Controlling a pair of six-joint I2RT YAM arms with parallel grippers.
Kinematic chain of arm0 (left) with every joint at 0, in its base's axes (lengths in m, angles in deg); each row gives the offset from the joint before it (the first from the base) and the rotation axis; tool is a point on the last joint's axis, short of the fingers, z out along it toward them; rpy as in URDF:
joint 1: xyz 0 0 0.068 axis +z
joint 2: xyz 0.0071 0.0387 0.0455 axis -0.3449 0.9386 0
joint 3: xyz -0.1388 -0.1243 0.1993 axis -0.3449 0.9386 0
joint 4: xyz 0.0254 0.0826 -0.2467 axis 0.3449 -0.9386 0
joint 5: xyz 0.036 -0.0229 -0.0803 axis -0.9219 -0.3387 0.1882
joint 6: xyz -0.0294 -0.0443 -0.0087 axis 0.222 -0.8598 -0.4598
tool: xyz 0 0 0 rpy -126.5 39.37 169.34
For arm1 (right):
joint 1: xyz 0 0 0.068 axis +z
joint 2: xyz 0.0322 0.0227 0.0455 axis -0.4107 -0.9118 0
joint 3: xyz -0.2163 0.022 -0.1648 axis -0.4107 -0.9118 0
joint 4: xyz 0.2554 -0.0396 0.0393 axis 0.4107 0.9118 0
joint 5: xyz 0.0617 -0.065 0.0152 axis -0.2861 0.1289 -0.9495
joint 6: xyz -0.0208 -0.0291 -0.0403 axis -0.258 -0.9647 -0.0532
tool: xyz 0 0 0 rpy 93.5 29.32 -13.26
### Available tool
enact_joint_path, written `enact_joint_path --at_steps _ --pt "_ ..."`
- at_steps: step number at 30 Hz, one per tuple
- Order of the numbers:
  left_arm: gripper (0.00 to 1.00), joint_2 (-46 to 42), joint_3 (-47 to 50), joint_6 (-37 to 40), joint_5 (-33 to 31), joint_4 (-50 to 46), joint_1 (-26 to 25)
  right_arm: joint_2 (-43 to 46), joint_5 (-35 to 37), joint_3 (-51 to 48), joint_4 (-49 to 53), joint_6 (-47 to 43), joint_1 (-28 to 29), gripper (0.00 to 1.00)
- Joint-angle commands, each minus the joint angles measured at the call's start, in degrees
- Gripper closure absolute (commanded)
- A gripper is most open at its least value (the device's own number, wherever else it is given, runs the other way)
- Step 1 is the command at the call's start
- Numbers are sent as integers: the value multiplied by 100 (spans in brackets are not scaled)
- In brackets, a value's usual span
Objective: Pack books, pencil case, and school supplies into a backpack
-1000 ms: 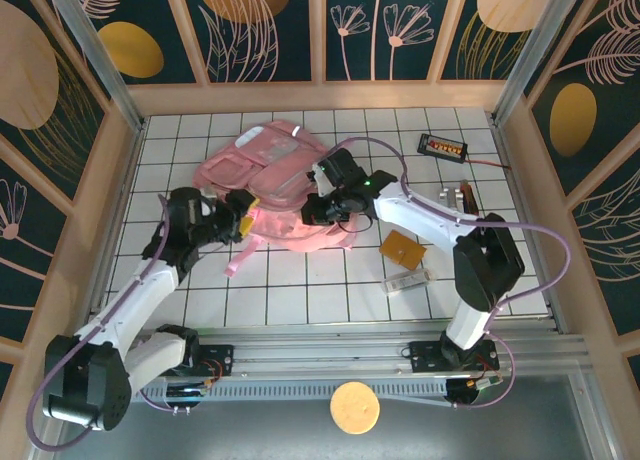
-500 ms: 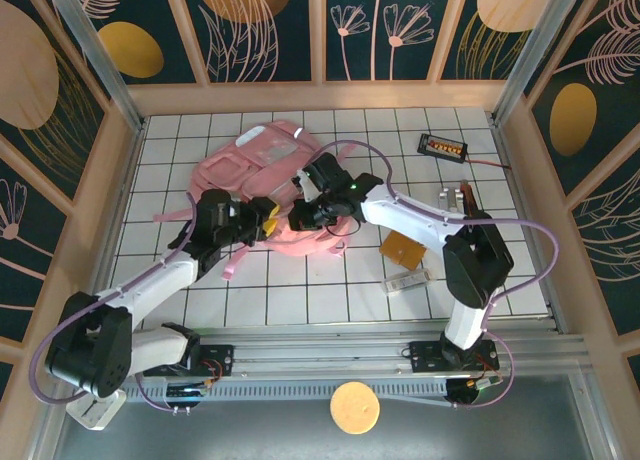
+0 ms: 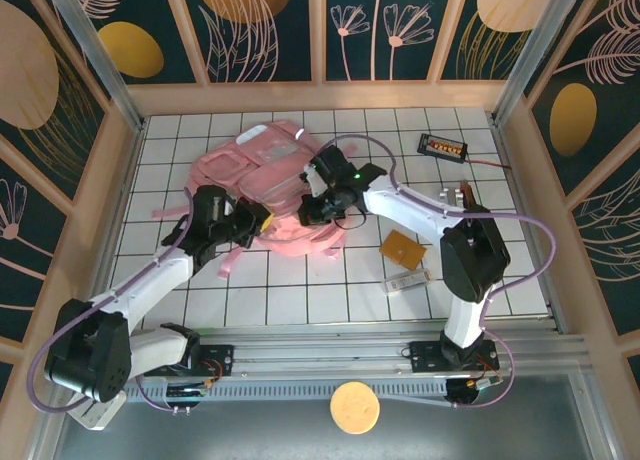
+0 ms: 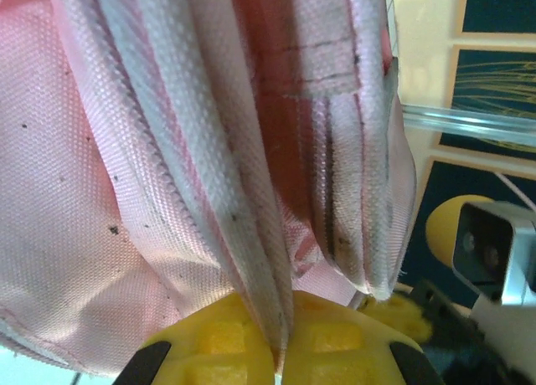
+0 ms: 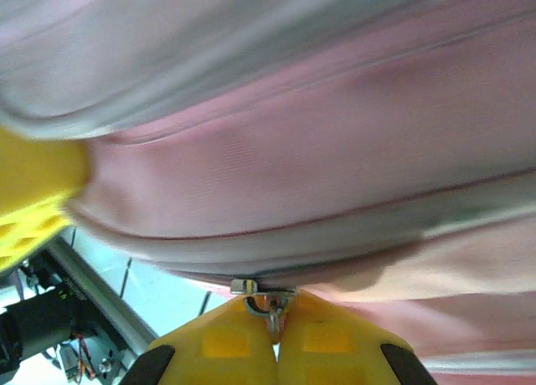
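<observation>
— Where did the backpack (image 3: 280, 185) lie?

— Flat on the tiled bench (image 3: 300, 300), a little left of the middle; its long axis ran slantwise, from the far left down toward the near middle; one rounded end pointed at the far-left corner; a loose strap (image 3: 230, 264) trailed off the near-left side toward the arms.

— Which end was its top?

— I could not tell from where I stood.

— And the hands?

— Both were at its near edge, close to one another; the left hand (image 3: 258, 220) came in from the left, its yellow fingers pressed together on a fold of pink cloth and pale webbing; the right hand (image 3: 312, 212) reached across from the right, its fingers clamped on the small metal zip pull (image 5: 266, 305) hanging from the seam.

— Anything else about?

— The orange-brown square book (image 3: 403, 248) lay flat to the right of the backpack, apart from it; the whitish block (image 3: 405, 280) lay just nearer than the book; a black gadget (image 3: 443, 145) with orange digits sat toward the far right.
</observation>
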Motion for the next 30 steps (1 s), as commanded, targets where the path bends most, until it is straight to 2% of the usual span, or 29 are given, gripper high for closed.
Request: enact_joint_path --at_steps 1,4,7,10,16,17,18,20,23,27,28,29,30 --pt "100 -218 -440 1567 323 -994 305 -54 290 238 415 -399 -504 100" --pt "100 -28 -833 2594 698 -1780 402 -259 389 411 518 -609 -729 100" --pt "100 131 -1074 3360 704 -2640 541 -442 408 508 494 -681 -982 100" --pt "100 139 -1020 3573 621 -2942 846 -512 233 546 444 -681 -980 100" --pt "98 576 -1196 3625 482 -2805 1208 -132 57 213 274 -501 -749 100" --pt "81 672 -1282 3590 520 -2725 1227 -37 -35 117 195 -407 -634 100" --pt "70 746 -1349 3524 596 -2650 1231 37 -108 61 145 -325 -511 100" --pt "58 830 -1443 3284 890 -2403 1235 96 -281 61 74 -218 -177 100" --pt "53 606 -1262 2736 1203 -1976 1232 55 -286 107 -39 -103 205 100" --pt "48 67 -873 2182 1282 -1752 1233 -12 -234 31 -227 20 264 100" --pt "46 -74 -761 2060 1282 -1735 1228 -6 -121 26 -256 15 271 91" --pt "45 -219 -640 1911 1297 -1683 1228 8 1 12 -291 -10 255 75" --pt "45 -342 -518 1764 1312 -1605 1223 28 107 -17 -338 -34 257 64"
